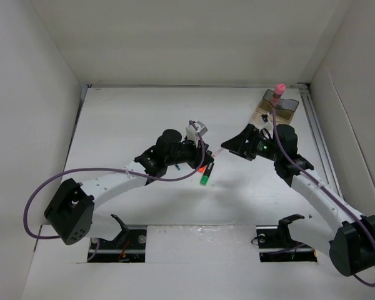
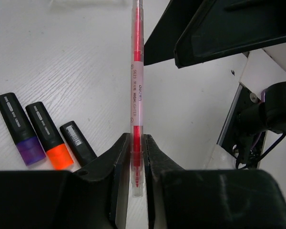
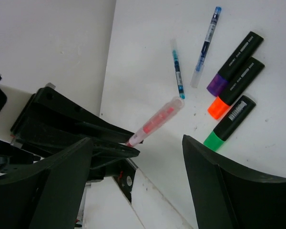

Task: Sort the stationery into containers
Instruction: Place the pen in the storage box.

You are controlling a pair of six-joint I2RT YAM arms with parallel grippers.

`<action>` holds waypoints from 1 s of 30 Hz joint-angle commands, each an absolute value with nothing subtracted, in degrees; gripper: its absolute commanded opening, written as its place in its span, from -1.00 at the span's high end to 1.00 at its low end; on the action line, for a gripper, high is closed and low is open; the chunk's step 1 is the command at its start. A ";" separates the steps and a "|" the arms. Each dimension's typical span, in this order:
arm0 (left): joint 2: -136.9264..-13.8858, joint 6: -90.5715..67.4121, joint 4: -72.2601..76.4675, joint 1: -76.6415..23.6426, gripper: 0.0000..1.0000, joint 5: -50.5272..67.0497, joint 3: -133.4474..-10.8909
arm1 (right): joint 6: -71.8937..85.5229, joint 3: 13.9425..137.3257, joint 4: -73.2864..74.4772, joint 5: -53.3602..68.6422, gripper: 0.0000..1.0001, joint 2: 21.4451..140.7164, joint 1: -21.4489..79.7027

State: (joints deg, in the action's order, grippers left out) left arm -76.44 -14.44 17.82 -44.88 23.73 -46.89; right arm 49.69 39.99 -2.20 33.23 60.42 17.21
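Note:
My left gripper (image 2: 137, 138) is shut on the lower end of a slim red highlighter pen (image 2: 137, 90), which sticks out forward above the table. In the right wrist view that red pen (image 3: 156, 120) juts from the left gripper's fingers (image 3: 81, 121), just ahead of my right gripper (image 3: 137, 140), which is open and holds nothing. In the top view the two grippers (image 1: 206, 157) (image 1: 240, 142) nearly meet at mid-table. The smoky-brown organiser (image 1: 286, 107) stands at the far right with a pink-capped bottle (image 1: 279, 87) in it.
Purple (image 2: 20, 130), orange (image 2: 50, 137) and green-tipped (image 3: 228, 125) markers lie side by side on the table under the left gripper. A blue pen (image 3: 206, 45) and a teal pen (image 3: 177, 74) lie beyond them. White walls enclose the table.

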 commanded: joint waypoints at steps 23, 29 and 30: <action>-77.34 -10.90 18.11 -44.82 1.00 28.83 -49.57 | 52.03 37.79 -9.93 30.76 0.41 63.98 19.07; -77.34 -10.37 17.49 -44.82 1.00 27.08 -49.57 | 52.56 37.79 -9.93 31.99 0.82 63.37 17.85; -76.73 -11.24 18.62 -44.82 0.93 27.07 -49.05 | 53.25 37.79 -9.93 31.99 0.86 63.89 17.84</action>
State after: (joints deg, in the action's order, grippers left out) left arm -78.00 -11.40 16.75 -44.93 27.00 -47.09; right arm 53.84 37.56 -7.29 32.91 64.45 18.46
